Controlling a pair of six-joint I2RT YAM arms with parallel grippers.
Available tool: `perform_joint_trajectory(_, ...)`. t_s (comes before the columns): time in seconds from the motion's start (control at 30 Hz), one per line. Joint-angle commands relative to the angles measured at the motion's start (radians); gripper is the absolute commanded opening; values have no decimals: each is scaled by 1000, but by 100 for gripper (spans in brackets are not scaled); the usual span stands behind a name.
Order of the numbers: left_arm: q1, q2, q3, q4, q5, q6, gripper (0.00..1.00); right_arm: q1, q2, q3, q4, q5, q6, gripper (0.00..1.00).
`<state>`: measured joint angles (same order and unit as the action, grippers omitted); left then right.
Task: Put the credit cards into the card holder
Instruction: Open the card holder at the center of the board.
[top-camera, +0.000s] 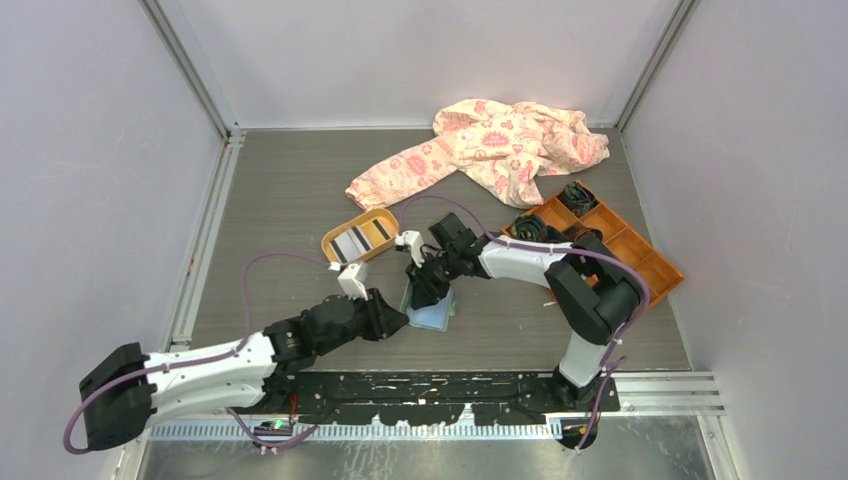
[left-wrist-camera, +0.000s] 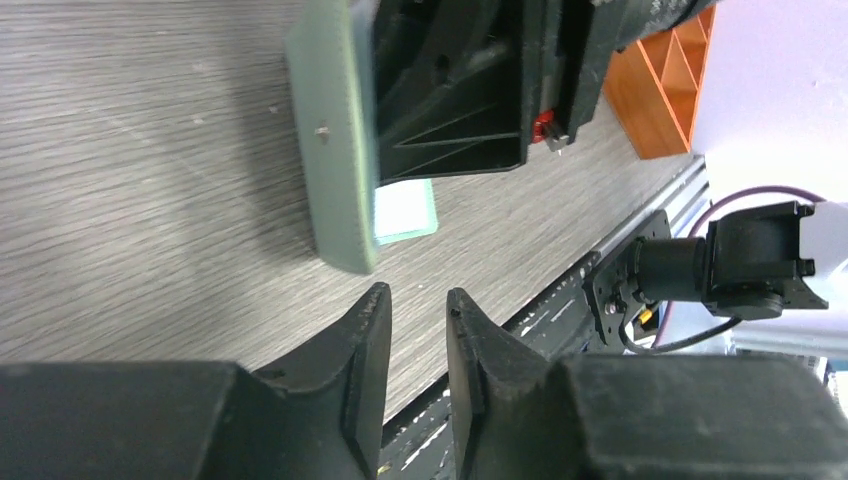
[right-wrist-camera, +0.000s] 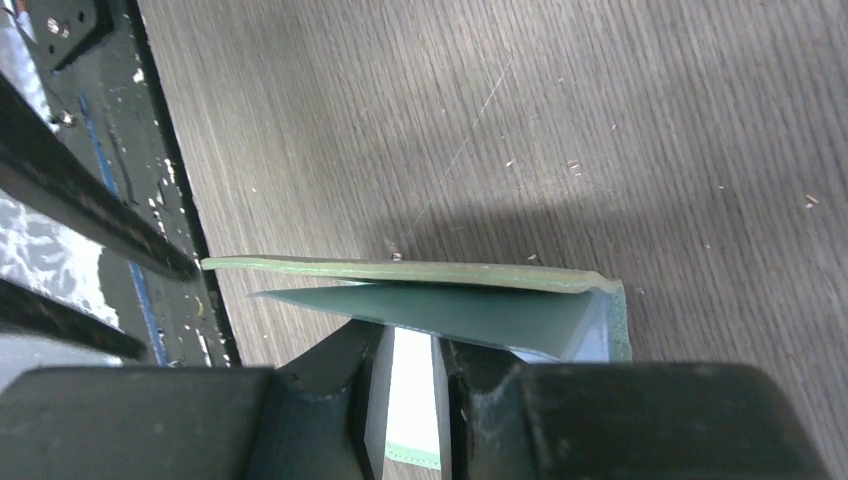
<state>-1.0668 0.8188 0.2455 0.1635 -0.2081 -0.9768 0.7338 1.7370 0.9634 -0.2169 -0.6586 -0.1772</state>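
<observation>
Looking down from above, the top view alone takes in the whole tabletop (top-camera: 280, 200). A pink patterned cloth (top-camera: 500, 145) lies at 1 o'clock and an orange compartmented box (top-camera: 640, 255) at 3 o'clock. An orange oval tray (top-camera: 326, 243) sits at 10 o'clock from the card holder (top-camera: 435, 315) and carries the credit cards (top-camera: 362, 238), which are apart from both arms. The pale green holder lies near the middle, toward 6 o'clock, half covered by the right hand (top-camera: 428, 295), with the left hand (top-camera: 395, 318) just beside it at 9 o'clock.

The right wrist view shows what the top view hides. The card holder (right-wrist-camera: 420, 272) stands partly open, its upper leaf lifted, and the right hand (right-wrist-camera: 410, 350) is pinched on a thin pale inner leaf. Whether a card lies in there I cannot tell.

In the left wrist view the left hand (left-wrist-camera: 418, 310) is slightly parted and holds nothing, just short of the holder (left-wrist-camera: 335, 150). The black right hand blocks the holder's far side.
</observation>
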Motion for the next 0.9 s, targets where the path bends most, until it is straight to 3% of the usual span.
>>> perform_joint_trajectory(0.0, -3, 128, 97, 150, 126, 59, 26, -24, 8, 21, 79, -68, 96, 26)
perform_joint_trajectory(0.3, -4, 307, 176, 187, 97, 193, 17, -41, 56, 34, 127, 11, 281, 25)
perform_joint_trajectory(0.43, 16, 368, 198, 121, -38, 262, 12, -44, 60, 39, 109, 32, 268, 23)
perform_joint_trajectory(0.87, 168, 451, 146, 117, -93, 275, 9, -74, 33, 64, 10, 40, 125, 22)
